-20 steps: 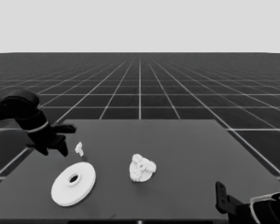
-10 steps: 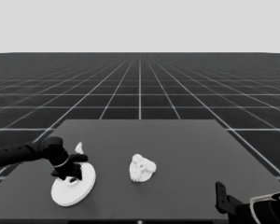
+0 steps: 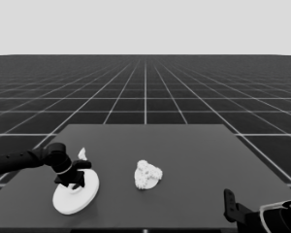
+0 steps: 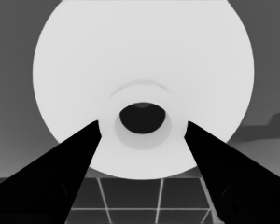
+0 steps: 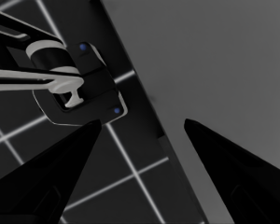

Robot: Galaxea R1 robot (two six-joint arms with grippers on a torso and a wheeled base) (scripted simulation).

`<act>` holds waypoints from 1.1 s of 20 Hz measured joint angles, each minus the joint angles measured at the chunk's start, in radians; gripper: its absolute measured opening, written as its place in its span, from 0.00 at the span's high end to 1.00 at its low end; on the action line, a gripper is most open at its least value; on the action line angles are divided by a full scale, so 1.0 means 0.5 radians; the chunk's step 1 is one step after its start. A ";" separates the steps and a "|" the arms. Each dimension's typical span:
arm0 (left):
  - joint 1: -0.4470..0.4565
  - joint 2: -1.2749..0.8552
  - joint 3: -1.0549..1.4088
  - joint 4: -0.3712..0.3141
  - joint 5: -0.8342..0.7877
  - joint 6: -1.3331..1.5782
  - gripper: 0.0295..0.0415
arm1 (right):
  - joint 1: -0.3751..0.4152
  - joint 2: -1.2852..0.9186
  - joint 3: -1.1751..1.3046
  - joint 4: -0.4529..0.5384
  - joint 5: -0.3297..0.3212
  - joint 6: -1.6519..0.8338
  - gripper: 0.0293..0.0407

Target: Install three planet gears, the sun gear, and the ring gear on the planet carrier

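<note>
The left gripper (image 3: 76, 178), fingers spread apart astride the raised hub, sits low over the larger round part (image 3: 75, 192), a flat white disc at lower left. At centre, white toothed gears (image 3: 147, 174) look seated on the smaller round part. Only capping seems left. The right gripper (image 3: 230, 206) waits lower right, fingers apart.

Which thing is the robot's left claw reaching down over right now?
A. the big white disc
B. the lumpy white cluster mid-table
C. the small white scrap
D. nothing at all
A: the left gripper sits over the big white disc, its open fingers on either side of the centre hole.
</note>
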 joint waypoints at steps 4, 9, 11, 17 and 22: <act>-0.287 -0.126 0.254 -0.287 0.230 -0.060 0.56 | 0.000 0.000 0.000 0.000 0.000 0.000 0.19; -0.951 -0.129 0.245 -0.807 0.515 -0.054 0.56 | 0.000 0.000 0.000 0.000 0.000 0.000 0.19; -0.978 -0.121 0.230 -0.831 0.530 -0.049 0.56 | 0.000 0.000 0.000 0.000 0.000 0.000 0.19; -0.871 1.543 -0.540 -0.767 0.416 -0.993 0.56 | 0.000 0.000 0.000 0.000 0.000 0.000 0.19; -0.858 1.857 -1.018 -0.750 0.433 -0.776 0.56 | 0.000 0.000 0.000 0.000 0.000 0.000 0.19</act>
